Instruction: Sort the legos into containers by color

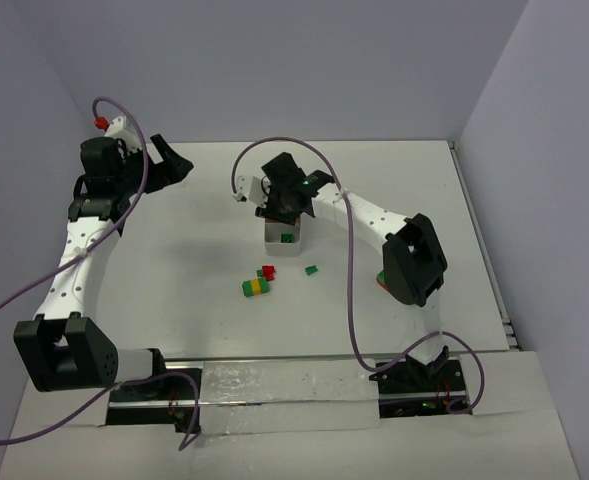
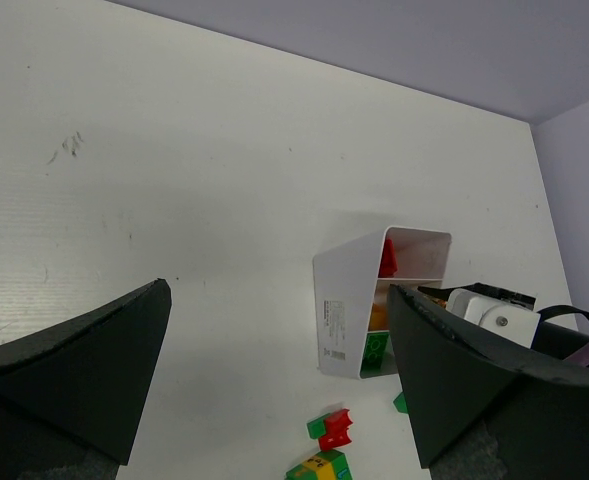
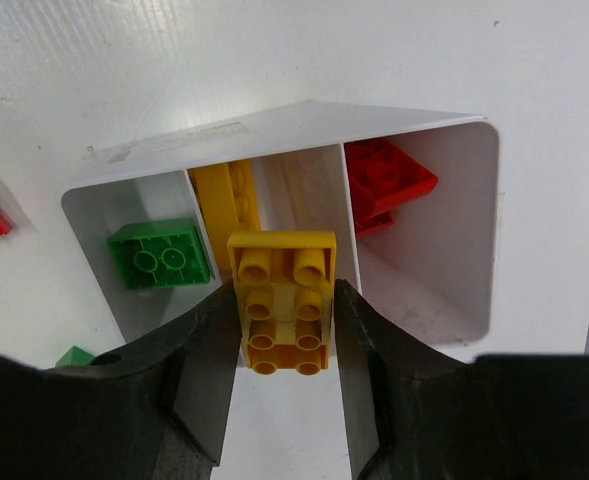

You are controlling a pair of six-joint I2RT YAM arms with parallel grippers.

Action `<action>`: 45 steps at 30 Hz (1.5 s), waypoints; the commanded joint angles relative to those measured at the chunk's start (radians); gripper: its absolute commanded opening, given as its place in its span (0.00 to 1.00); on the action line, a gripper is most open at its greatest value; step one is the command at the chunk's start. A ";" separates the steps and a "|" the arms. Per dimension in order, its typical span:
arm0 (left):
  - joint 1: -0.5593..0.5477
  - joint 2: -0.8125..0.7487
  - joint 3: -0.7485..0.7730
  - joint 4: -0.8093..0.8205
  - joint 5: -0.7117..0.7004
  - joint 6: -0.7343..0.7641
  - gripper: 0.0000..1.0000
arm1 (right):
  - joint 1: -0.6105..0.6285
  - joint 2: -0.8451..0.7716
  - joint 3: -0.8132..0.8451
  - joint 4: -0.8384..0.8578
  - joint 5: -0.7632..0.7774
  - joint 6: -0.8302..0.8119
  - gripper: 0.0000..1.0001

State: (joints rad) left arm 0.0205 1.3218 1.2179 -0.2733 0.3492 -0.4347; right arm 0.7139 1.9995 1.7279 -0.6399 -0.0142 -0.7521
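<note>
My right gripper [image 3: 284,335] is opening around a yellow lego [image 3: 282,290], studs facing the camera, right above the middle compartment of the white tray [image 3: 274,125]. That compartment holds another yellow piece [image 3: 224,200]. A green lego [image 3: 162,262] lies in the left compartment and a red one [image 3: 386,180] in the right. From above, the right gripper [image 1: 292,195] covers the far end of the tray [image 1: 286,240]. My left gripper [image 1: 169,160] is open and empty at the far left, well away from the tray [image 2: 349,310].
Loose on the table in front of the tray are a red-and-green lego [image 1: 268,272], a green-and-yellow stack [image 1: 256,287] and a small green lego [image 1: 312,270]. The right arm's elbow [image 1: 414,260] hangs over the table to their right.
</note>
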 commanded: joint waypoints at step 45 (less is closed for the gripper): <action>-0.018 -0.044 -0.026 -0.018 -0.032 0.163 0.99 | -0.381 -0.486 -0.698 -0.297 0.001 0.287 0.94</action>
State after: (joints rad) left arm 0.0120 1.2934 1.1927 -0.2957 0.3341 -0.2945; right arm 0.3600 1.4742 1.0062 -0.9697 -0.0328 -0.4759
